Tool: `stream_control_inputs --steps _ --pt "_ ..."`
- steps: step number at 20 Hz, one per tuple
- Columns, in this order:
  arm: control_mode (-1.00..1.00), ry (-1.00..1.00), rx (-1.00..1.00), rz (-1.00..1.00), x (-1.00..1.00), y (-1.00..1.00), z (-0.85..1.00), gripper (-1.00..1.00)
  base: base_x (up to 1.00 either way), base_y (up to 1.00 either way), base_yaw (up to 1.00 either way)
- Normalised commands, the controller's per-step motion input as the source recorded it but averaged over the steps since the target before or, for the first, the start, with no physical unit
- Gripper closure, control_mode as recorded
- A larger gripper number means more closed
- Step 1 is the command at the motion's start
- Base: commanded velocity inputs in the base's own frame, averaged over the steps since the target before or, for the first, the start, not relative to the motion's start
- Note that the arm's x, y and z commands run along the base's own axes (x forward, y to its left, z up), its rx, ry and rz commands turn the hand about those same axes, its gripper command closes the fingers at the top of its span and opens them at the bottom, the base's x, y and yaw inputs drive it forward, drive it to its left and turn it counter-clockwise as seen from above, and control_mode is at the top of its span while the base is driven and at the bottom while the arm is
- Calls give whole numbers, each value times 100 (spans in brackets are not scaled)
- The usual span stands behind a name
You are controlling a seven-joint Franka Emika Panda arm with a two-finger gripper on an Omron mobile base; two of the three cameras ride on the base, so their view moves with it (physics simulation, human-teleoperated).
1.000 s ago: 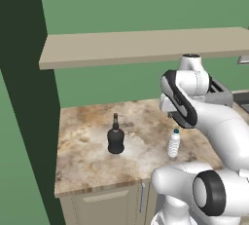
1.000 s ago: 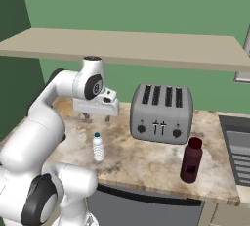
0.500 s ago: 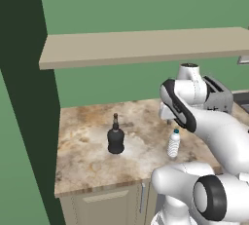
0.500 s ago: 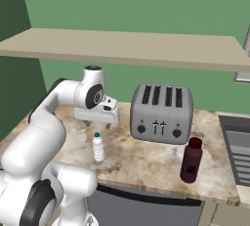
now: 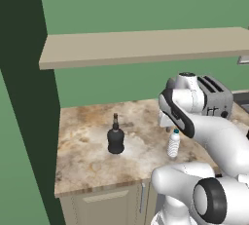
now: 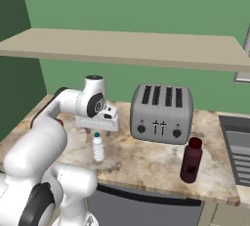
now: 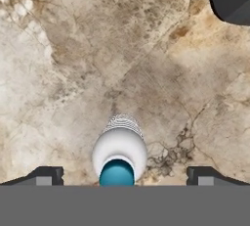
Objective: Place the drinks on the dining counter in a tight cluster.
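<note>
The pincer (image 7: 121, 176) hangs just above the small water bottle (image 6: 98, 146), its tips spread wide to either side of the blue cap and touching nothing. The bottle stands upright near the front edge of the marbled table (image 5: 87, 156). The squat black bottle (image 5: 115, 137) stands toward the table's left side. The maroon bottle (image 6: 191, 159) stands by the front edge, before the toaster (image 6: 161, 113).

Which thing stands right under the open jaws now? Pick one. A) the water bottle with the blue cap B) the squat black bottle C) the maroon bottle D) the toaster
A: in the hand view the water bottle shows its blue cap between the two spread fingertips, with the gripper above it.
</note>
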Motion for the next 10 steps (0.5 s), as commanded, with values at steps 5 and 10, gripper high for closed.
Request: stream_control_inputs --steps 5,10 --pt "-100 2 0 0 0 0 -11 -100 0 0 0" --pt "-100 0 0 0 0 0 -6 -100 0 0 0"
